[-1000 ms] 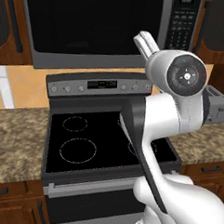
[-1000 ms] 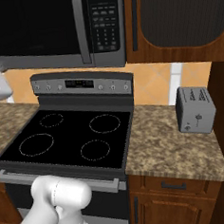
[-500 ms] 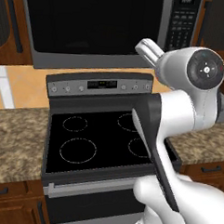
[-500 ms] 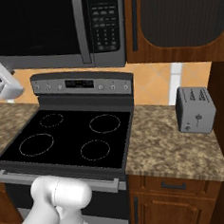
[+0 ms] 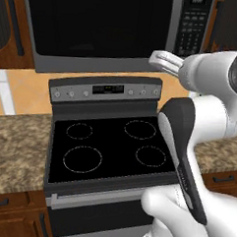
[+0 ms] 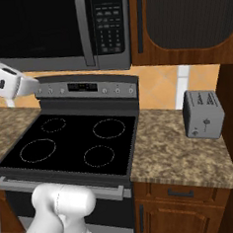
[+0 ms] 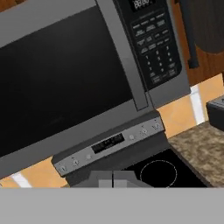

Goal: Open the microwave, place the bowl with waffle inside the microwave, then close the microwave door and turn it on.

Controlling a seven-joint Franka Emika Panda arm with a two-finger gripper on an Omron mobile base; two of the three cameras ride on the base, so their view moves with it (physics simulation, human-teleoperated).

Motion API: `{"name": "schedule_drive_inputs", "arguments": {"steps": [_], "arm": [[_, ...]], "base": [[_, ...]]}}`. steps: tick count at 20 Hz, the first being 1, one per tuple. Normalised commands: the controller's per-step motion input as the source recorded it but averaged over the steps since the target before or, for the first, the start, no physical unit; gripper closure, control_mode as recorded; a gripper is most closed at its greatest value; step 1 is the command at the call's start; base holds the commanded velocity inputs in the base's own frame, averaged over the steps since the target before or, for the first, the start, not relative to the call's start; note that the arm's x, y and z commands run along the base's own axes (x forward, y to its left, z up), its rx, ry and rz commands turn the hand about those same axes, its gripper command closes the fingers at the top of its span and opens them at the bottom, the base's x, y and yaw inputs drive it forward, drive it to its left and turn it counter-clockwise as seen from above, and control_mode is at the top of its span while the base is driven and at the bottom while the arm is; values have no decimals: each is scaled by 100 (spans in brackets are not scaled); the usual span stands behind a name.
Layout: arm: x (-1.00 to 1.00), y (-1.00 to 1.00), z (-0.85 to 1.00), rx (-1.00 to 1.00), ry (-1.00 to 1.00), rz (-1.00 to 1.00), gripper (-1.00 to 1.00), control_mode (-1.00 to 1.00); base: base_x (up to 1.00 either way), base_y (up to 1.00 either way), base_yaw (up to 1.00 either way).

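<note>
Right now my hand (image 7: 112,178) is closed tight with nothing in it, raised above the black stove (image 5: 109,147) between the speckled bench (image 6: 183,153) tops. Beyond it, the microwave (image 7: 87,74) hangs over the stove, its microwave door (image 5: 98,23) shut, keypad (image 6: 109,27) at right.

Franka arm, raised, gripper shut.

White arm with dark joints rises from the lower right of the left base view, bends at a dark elbow panel, and reaches up and leftward. Wrist held high, roughly level. Gripper (image 5: 160,59) points to the left, its pale fingers (image 5: 165,58) pressed together with no gap between them. In the hand view, the two finger tips (image 7: 113,180) meet at the bottom centre, nothing between them. The view is rolled slightly.
</note>
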Motion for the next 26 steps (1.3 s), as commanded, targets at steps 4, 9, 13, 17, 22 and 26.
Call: {"name": "schedule_drive_inputs", "arguments": {"steps": [4, 9, 13, 17, 22, 26], "arm": [[0, -48, -7, -16, -13, 14, 100, -100], [-4, -39, 0, -10, -19, 14, 100, -100], [0, -28, -2, -7, -16, 13, 100, -100], [0, -23, 0, -6, -12, 11, 100, -100], [1, -23, 0, -3, -3, 8, 100, -100], [1, -34, 0, -2, 7, 0, 100, -100]], "base": [[0, 0, 0], [0, 0, 0], [0, 0, 0], [0, 0, 0], [0, 0, 0], [0, 0, 0]]}}
